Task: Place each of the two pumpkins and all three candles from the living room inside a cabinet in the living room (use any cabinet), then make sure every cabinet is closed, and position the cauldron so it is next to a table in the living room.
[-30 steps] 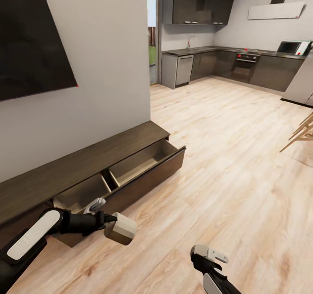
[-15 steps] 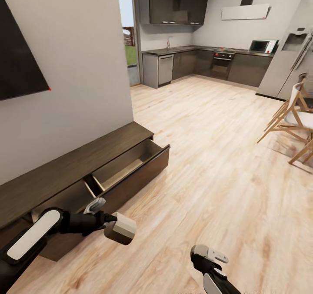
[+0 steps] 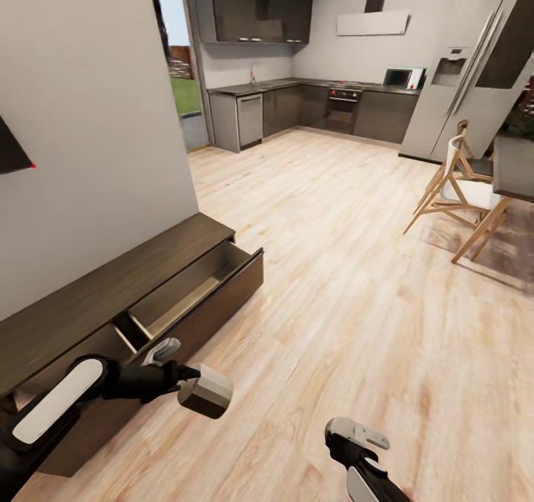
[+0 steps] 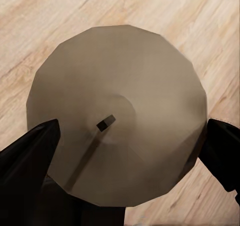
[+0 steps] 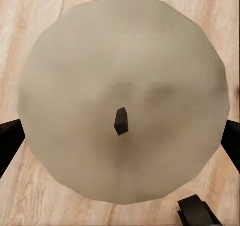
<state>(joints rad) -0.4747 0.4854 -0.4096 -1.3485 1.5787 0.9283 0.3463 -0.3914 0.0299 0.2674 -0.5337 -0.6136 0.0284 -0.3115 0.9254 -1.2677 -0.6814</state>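
Note:
My left gripper (image 3: 194, 385) is shut on a beige candle (image 3: 208, 391), held sideways low over the floor in front of the cabinet (image 3: 111, 294). The left wrist view shows that candle (image 4: 120, 100) end-on, wick up, with black fingers (image 4: 30, 153) on both sides. A second beige candle (image 5: 122, 70) sits between the right gripper's fingers (image 5: 7, 143), seen in the right wrist view. My right arm (image 3: 362, 454) is at the bottom edge. The dark-brown cabinet has its drawers (image 3: 194, 288) pulled open. The pumpkins and the cauldron are out of view.
Light wood floor (image 3: 356, 294) stretches ahead to a dark kitchen (image 3: 297, 105) with a steel fridge (image 3: 452, 87). Wooden chairs (image 3: 456, 190) and a dark table (image 3: 513, 162) stand at the right. A grey wall (image 3: 89, 139) rises behind the cabinet.
The whole view has swung to the right, so the cabinet and wall sit further left and the chairs and fridge have come in. Both arms hold the same pose with their candles.

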